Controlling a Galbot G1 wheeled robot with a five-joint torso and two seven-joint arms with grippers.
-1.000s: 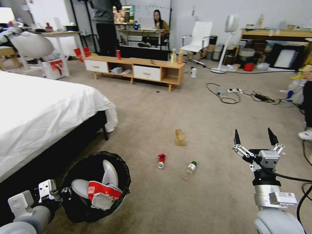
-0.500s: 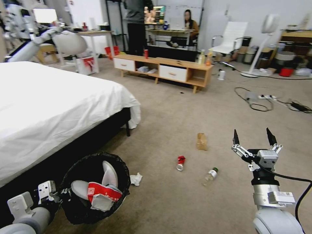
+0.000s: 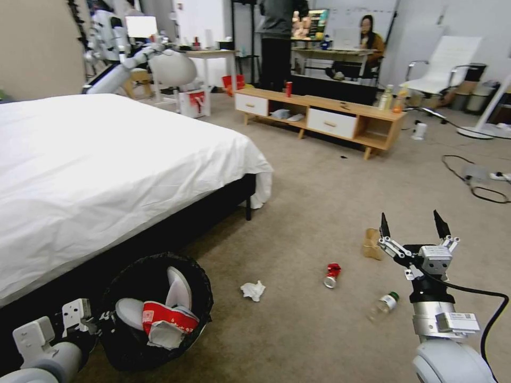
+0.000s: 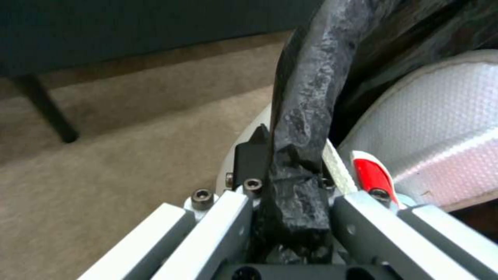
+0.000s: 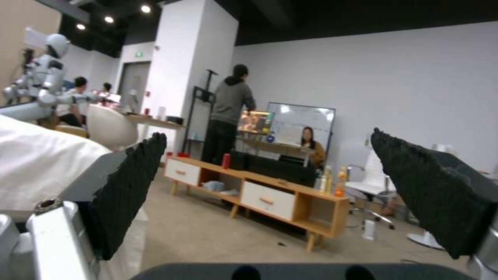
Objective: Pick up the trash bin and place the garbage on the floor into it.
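So the bin part is sorted: my left gripper (image 4: pixel 290 182) is clamped on the rim of the trash bin (image 3: pixel 154 311), pinching the black bag (image 4: pixel 306 116) folded over the edge, and I've got it held low by the foot of the bed (image 3: pixel 106 165). There's already a crushed red-and-white wrapper (image 3: pixel 166 319) sitting inside on the pale flaps.

My right gripper (image 3: pixel 412 229) is out in front, fingers spread wide with nothing in them, up in the air over the carpet (image 3: pixel 298 340).

What's left, going by what's lying around: a crumpled tissue (image 3: pixel 253 290) on the carpet just beside the bin, then a squashed red can (image 3: pixel 332 275), a clear bottle with a green cap (image 3: pixel 384 305) lying on its side, and a tan paper bag (image 3: pixel 372 244) farther out toward my right arm. So I'd call it roughly a fifth done on the litter, four pieces to go. The tissue looks like the easiest reach.

Labels: nothing I can actually read. The wrapper has some small print on the red band, and there's a sticker on my right wrist, but both are too small to make out.
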